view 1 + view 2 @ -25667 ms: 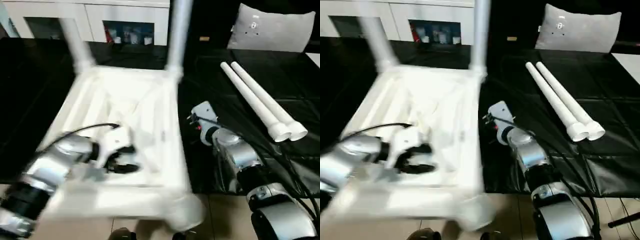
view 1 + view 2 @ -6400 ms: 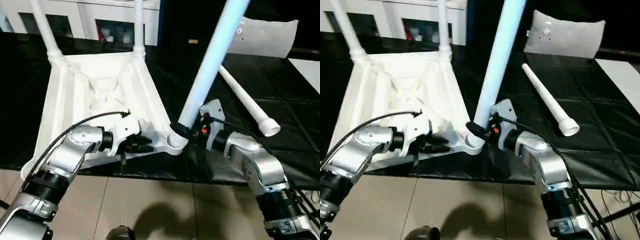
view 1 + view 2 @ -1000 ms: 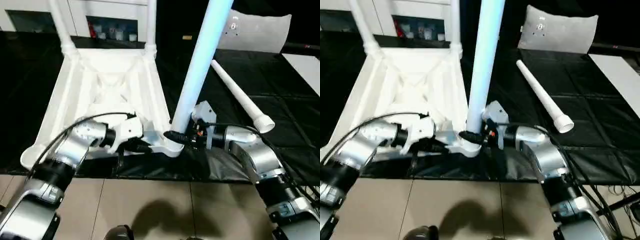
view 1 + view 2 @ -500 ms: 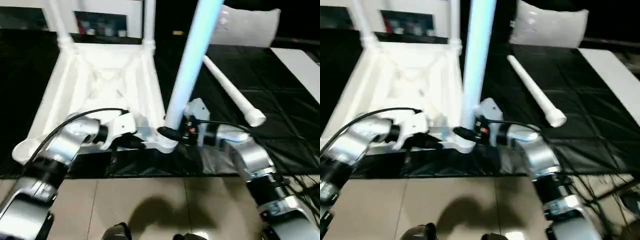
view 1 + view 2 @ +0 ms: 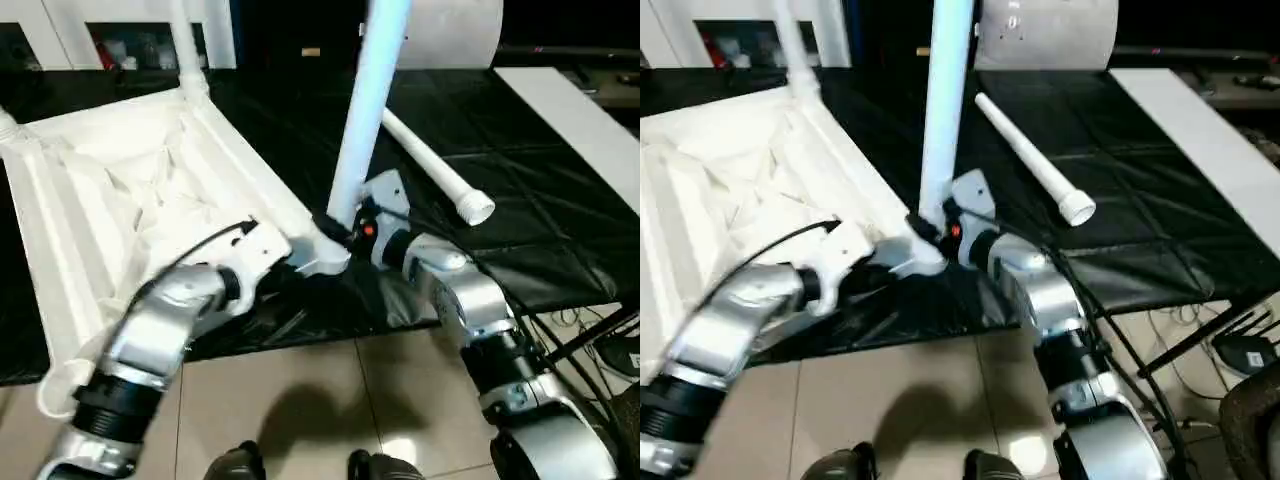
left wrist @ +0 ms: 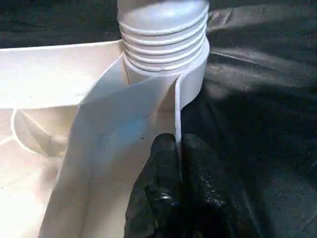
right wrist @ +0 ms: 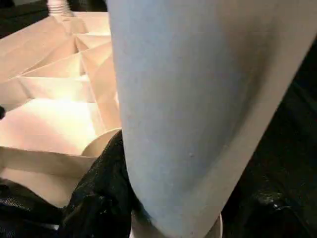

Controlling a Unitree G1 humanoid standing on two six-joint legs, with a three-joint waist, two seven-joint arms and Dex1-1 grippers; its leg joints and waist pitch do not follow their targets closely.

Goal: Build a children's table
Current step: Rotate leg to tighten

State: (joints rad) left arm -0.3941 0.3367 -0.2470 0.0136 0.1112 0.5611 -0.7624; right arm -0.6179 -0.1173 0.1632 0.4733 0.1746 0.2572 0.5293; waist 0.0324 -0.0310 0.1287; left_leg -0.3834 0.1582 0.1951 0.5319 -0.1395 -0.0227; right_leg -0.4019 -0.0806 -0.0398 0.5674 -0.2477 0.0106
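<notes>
two legs stand fitted; right gripper (image 5: 338, 232) grasps the third leg (image 5: 362, 120) in its socket, left gripper (image 6: 177, 163) pinches the top's (image 5: 110, 200) rim; fourth leg (image 5: 436, 180) lies unused.

The left gripper (image 6: 177, 171) pinches the thin white rim wall (image 6: 177, 116) of the tabletop (image 6: 59, 74), one black finger (image 6: 159, 171) on each side; just beyond, a ribbed collar (image 6: 163, 37) sits in the corner socket (image 6: 194, 82); black table cover (image 6: 257, 109) lies beside.

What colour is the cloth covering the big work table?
Black, a wrinkled cover; it shows best in the left eye view.
</notes>
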